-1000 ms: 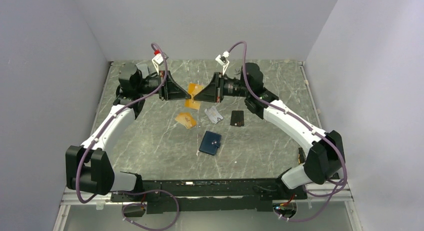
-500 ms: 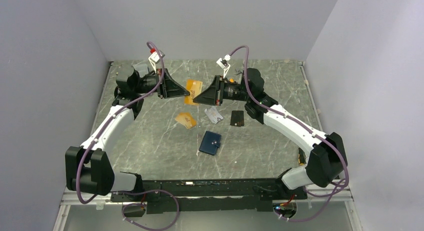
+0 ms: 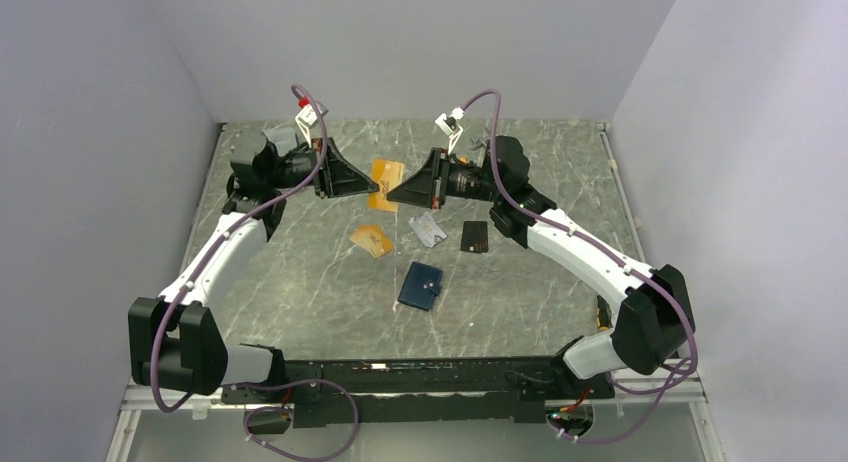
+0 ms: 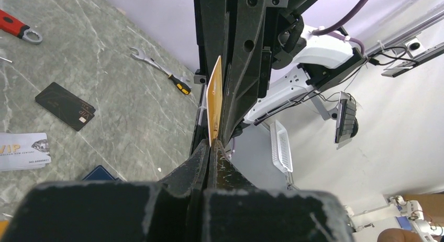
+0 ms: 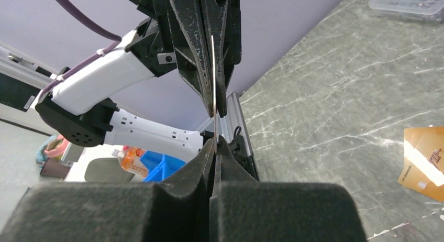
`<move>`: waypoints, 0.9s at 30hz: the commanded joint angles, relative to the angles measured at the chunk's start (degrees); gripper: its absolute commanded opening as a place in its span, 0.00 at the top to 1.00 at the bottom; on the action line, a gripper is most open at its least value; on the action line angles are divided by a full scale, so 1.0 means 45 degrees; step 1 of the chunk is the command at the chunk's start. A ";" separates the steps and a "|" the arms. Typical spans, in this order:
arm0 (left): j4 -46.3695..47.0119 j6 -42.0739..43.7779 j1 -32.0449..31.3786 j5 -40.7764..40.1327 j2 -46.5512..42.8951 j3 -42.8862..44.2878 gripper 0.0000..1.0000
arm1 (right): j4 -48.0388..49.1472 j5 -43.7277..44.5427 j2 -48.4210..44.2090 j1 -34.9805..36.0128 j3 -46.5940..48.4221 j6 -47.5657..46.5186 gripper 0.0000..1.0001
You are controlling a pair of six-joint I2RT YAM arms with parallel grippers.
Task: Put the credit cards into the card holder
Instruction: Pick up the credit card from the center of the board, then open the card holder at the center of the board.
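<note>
Card holder (image 3: pixel 420 285) lies folded shut nearest us, so we cannot see inside it. Just beyond, flat on the table (image 3: pixel 540 282), lie orange cards (image 3: pixel 372 241), silver cards (image 3: pixel 428 229) and black cards (image 3: pixel 475 236). Farther off, above the table, left gripper (image 4: pixel 210 147) and right gripper (image 5: pixel 214 142) meet tip to tip, both clamped on another orange card (image 3: pixel 388 172), well apart from the holder.
</note>
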 commanded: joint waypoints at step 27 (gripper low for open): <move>-0.9406 0.6398 0.1300 -0.5380 -0.0229 0.0950 0.62 | -1.4335 0.8056 0.3830 0.2885 0.1967 -0.3456 1.00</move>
